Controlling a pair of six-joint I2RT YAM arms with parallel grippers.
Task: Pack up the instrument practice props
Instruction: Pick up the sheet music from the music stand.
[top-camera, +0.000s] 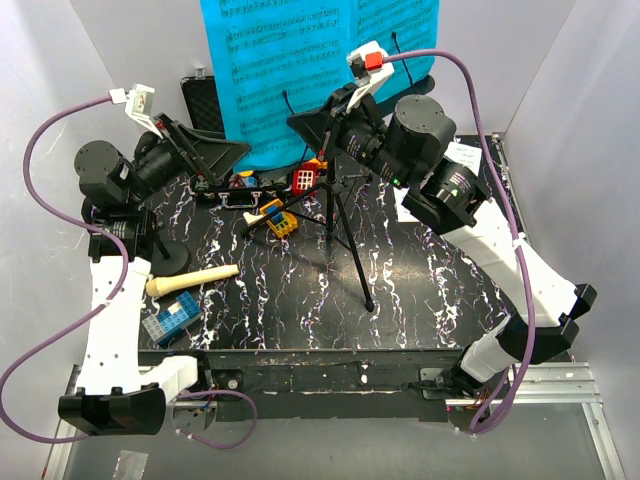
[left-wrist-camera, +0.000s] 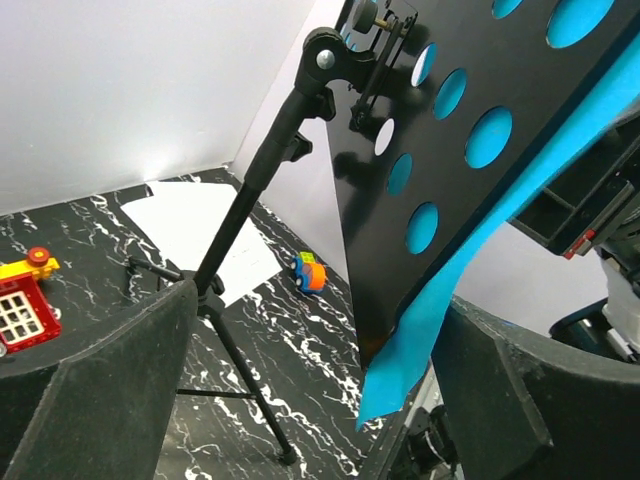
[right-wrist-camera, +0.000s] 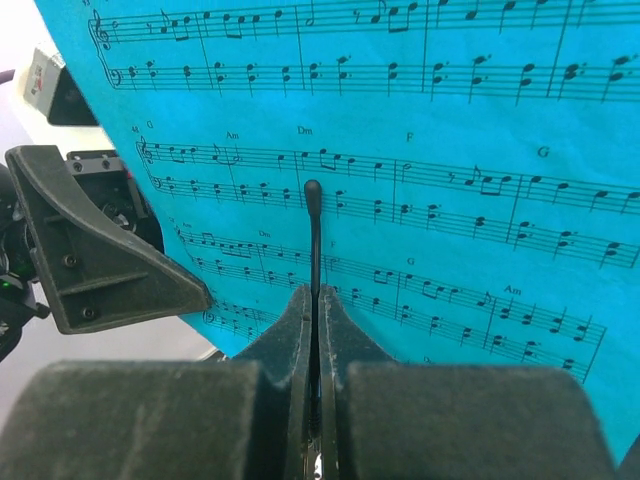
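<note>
Right gripper (right-wrist-camera: 313, 300) is pinched shut on the thin page-holder wire (right-wrist-camera: 312, 225) that stands in front of the blue sheet-music pages (right-wrist-camera: 450, 200). My left gripper (left-wrist-camera: 315, 330) is spread wide at the desk's left edge, whose lower corner sits between the pads, no contact that I can see. Pages are on the desk and the music stand (top-camera: 345, 240) is upright, tripod legs spread, mid-table toward the back. My read: first step (freeing the pages) is in hand, not finished. Microphone (top-camera: 192, 281) lies loose on the table (top-camera: 430, 290) front-left, with the mic stand (top-camera: 168, 260) upright just beside it near my left arm. Nothing looks packed, so I'd call it early, with all four props left. Toy blocks (top-camera: 170, 318) are scattered around, not my job. View notes: only the top camera shows the microphone, the mic stand and the full tripod, and it shows my right jaws in front of the pages. The right wrist is the only proof of the pinch on the wire. The left wrist gives the back of the desk: punched holes with blue showing through, the tilt joint (left-wrist-camera: 325, 55), a page edge hanging below the desk's bottom edge, and white paper (left-wrist-camera: 200, 225) on the table beyond.
</note>
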